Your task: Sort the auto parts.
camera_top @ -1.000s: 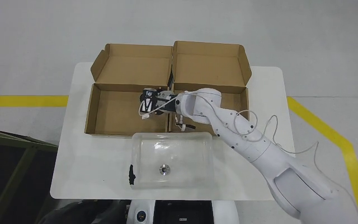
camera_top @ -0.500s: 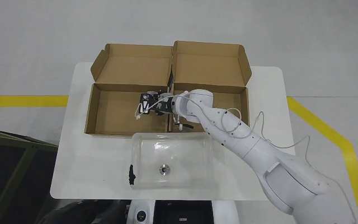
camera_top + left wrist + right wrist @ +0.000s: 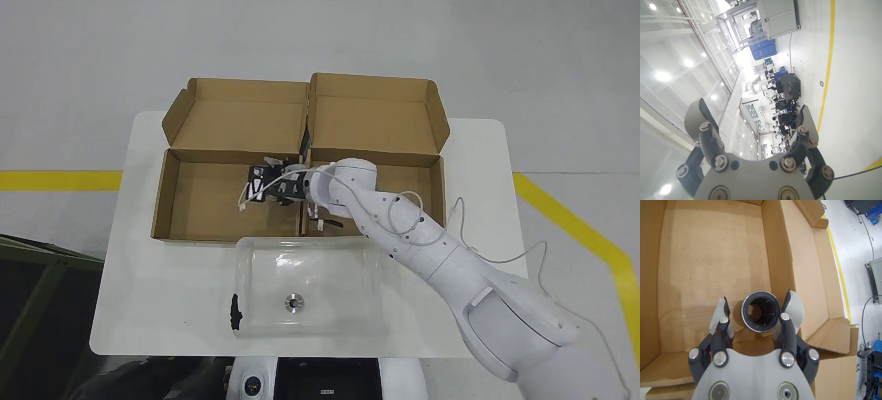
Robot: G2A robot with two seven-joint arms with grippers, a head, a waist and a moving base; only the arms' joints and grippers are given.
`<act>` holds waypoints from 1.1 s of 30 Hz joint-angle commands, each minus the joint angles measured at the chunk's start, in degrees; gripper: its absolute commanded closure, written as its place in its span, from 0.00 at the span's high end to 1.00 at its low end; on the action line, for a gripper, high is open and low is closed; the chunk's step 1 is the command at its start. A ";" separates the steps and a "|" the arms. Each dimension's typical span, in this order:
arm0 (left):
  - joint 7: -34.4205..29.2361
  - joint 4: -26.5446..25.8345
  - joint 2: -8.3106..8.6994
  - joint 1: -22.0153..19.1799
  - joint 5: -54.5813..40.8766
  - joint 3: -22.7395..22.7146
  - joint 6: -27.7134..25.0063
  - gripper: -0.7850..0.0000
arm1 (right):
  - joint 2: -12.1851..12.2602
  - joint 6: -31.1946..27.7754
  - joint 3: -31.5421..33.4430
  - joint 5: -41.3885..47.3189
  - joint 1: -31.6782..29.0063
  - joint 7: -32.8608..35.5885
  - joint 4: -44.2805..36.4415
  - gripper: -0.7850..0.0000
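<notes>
A black ring-shaped part [image 3: 745,315] with a metal rim lies on the floor of the left cardboard box [image 3: 696,256], close to its side wall. My right gripper [image 3: 757,297] hangs over it, open, with one finger on each side of the ring and a gap on one side. From above, that gripper [image 3: 258,187] is at the right end of the left box [image 3: 200,205]. My left gripper [image 3: 753,105] is open with nothing between its fingers, and points away from the table into the room.
A second open cardboard box [image 3: 420,185] stands right of the first, partly under the right arm. In front of both is a clear plastic bin [image 3: 360,300] holding a small round metal part [image 3: 292,301]. A black piece [image 3: 235,312] sits at the bin's left edge.
The right arm's wrist and forearm have shifted a little, while its gripper has stayed over the right end of the left box.
</notes>
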 commanded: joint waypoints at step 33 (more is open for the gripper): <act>0.00 0.00 0.00 0.00 0.00 0.00 0.00 1.00 | 6.51 -17.35 13.20 3.26 -17.23 8.22 -31.57 0.85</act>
